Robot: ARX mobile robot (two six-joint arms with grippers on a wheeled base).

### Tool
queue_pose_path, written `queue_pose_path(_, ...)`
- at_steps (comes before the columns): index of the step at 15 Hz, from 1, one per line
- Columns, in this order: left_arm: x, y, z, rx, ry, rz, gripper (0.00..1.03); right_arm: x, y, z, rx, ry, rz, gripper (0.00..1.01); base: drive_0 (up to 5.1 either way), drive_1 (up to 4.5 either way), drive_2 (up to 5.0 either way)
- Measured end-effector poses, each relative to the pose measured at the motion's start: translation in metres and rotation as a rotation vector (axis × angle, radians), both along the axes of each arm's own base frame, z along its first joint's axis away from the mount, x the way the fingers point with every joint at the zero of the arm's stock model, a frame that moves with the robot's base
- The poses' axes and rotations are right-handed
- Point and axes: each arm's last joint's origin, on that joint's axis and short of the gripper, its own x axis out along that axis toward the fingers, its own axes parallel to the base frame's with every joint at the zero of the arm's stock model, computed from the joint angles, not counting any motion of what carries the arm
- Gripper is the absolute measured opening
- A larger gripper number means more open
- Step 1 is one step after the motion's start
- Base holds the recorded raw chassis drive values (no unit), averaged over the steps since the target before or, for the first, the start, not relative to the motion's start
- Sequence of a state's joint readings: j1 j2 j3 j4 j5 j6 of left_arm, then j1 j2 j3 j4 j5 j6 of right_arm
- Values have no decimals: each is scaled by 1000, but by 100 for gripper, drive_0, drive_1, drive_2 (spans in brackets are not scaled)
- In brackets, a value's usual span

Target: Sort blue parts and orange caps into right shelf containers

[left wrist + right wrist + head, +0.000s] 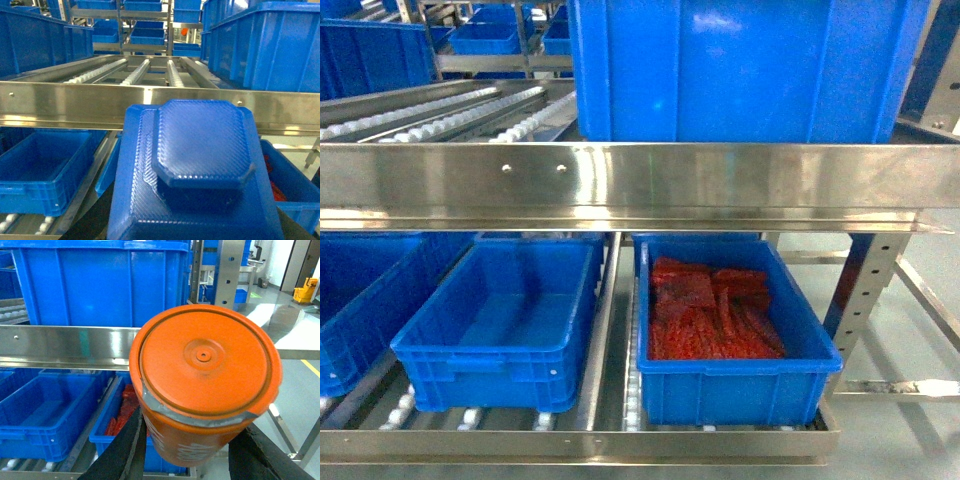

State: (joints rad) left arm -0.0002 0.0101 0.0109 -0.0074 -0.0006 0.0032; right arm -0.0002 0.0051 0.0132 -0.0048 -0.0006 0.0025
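Seen from the head camera: a steel shelf (620, 175) with a broad shiny front rail and rows of small white rollers (440, 115) on the upper level. On that upper level, right of middle, a big blue crate (750, 70). On the lower level, two smaller blue crates side by side, close but apart, split by a steel rail: the middle crate (505, 330) bare inside (only blue floor showing), the right crate (735, 345) partly filled with a heap of red-orange pieces (710, 310), shapes too blurred to name. At the far left edge, part of another blue crate (355, 300). Neither arm visible in this view. In the left wrist view: a blue part (197, 170), flat and textured with cut corners and a raised octagonal top, filling the lower middle of the picture just in front of the shelf rail and the lower crates. Left claw clamped on the part. In the right wrist view: right claw (187, 450) clamped on an orange cap (205, 382), round with a small hub at the centre of its lid, dark fingers (125, 450) pressing its sides from left and right. Cap held in front of the shelf, level with the front rail, not yet inside any crate.
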Motion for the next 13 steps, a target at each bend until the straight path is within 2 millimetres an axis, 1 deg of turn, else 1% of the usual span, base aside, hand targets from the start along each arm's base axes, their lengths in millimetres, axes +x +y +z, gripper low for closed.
queue_pose_path(13,0,0,0,0,0,1,43,0,0,0,0,3,0,40,-502,240,240)
